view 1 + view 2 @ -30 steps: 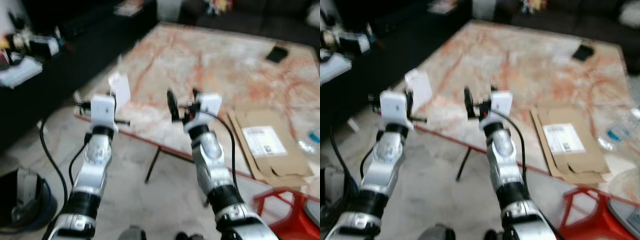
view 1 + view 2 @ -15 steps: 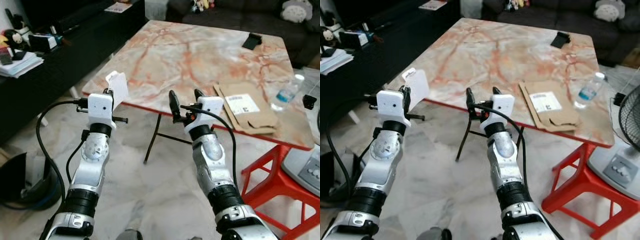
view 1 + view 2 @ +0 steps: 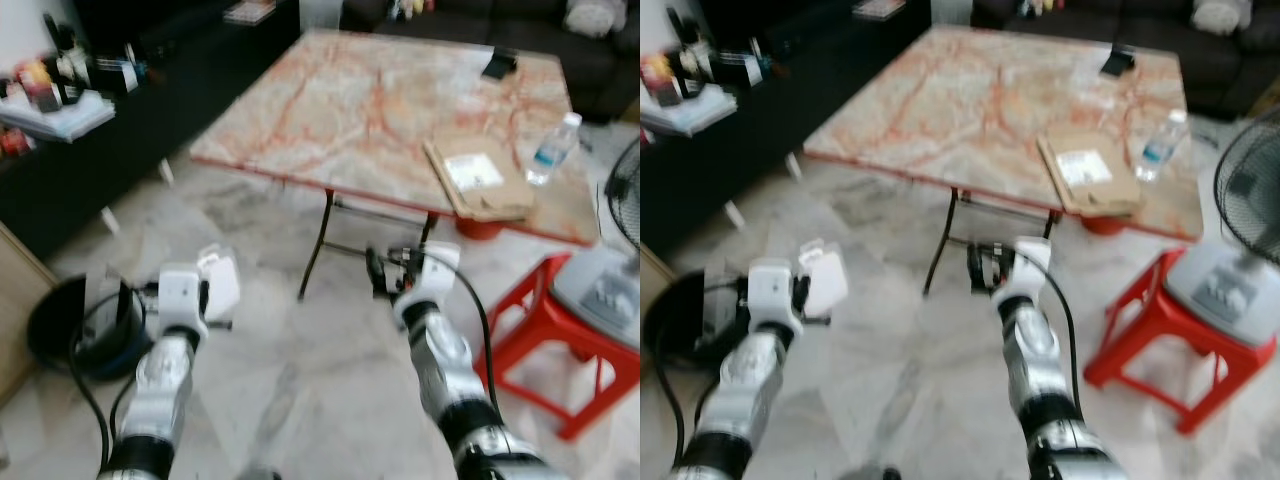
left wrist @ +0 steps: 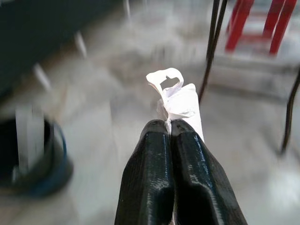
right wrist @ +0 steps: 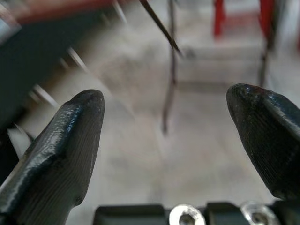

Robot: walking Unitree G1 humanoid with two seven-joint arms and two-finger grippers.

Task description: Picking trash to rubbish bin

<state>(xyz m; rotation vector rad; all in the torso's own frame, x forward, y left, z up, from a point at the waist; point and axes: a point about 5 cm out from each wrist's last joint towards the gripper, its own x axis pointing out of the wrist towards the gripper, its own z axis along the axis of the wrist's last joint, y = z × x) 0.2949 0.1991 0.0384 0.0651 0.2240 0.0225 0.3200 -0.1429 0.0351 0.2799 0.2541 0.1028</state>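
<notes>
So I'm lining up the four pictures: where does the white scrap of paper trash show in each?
Left eye view: white paper scrap lower left, pinched in the left hand, right of the dark bin.
Right eye view: lower left, again beside the bin.
Left wrist view: centre, sticking out past the shut fingers.
Right wrist view: not in it.
Shared landmark: the dark bin.

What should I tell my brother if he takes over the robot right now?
Left hand: shut on a piece of white paper, held up over the floor.
Right hand: open, holding nothing, low in front of the robot.
The dark rubbish bin stands on the floor to the robot's left, close to the left hand.
Done: the paper is picked up and away from the marble table.
Left: bring the paper over the bin and let go. Cardboard and a water bottle sit on the table.
</notes>
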